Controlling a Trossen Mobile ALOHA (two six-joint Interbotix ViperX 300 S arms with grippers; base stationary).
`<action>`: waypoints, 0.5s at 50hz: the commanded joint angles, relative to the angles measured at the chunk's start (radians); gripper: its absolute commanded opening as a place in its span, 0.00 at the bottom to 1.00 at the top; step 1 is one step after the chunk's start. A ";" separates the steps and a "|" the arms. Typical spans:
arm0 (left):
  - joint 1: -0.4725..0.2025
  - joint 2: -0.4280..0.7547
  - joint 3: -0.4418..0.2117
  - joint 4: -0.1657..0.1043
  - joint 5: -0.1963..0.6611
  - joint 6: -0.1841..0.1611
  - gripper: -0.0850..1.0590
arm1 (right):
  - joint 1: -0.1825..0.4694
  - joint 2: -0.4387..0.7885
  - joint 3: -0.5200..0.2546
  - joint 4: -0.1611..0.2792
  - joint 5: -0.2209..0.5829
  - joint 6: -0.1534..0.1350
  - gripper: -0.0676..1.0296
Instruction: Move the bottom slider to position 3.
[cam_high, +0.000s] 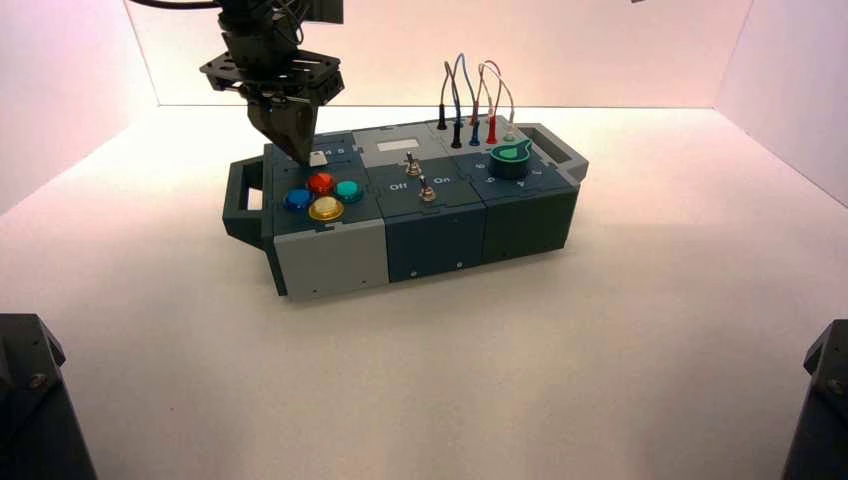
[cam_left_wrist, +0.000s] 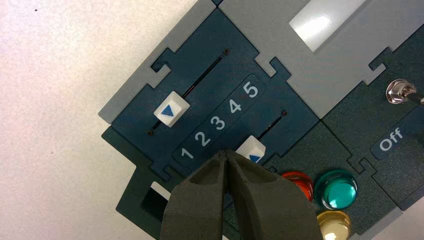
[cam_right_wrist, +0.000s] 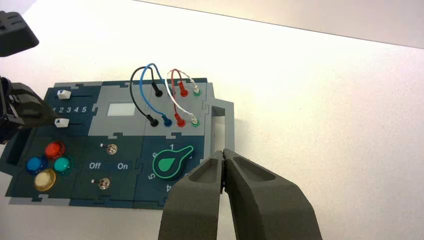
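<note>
Left hand (cam_left_wrist: 226, 156), clenched empty, sits just beside the bottom slider (cam_left_wrist: 251, 150); nudge it gently, stopping level with 3 (cam_left_wrist: 218, 122).

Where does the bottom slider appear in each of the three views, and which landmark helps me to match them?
High view: the bottom slider sits beside the left gripper, behind the red button.
Left wrist view: bottom slider, partly hidden by the closed left gripper.
Right wrist view: bottom slider, under the digit row.
Shared landmark: the red button.
</note>
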 joint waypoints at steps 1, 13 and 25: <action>-0.008 -0.005 -0.011 -0.002 -0.003 0.008 0.05 | 0.000 -0.005 -0.037 0.002 -0.003 0.000 0.04; -0.008 -0.012 0.012 0.002 0.005 0.008 0.05 | 0.002 -0.003 -0.037 0.002 0.002 0.002 0.04; -0.008 -0.083 0.037 0.012 0.044 0.008 0.05 | 0.000 -0.003 -0.037 0.002 0.002 0.002 0.04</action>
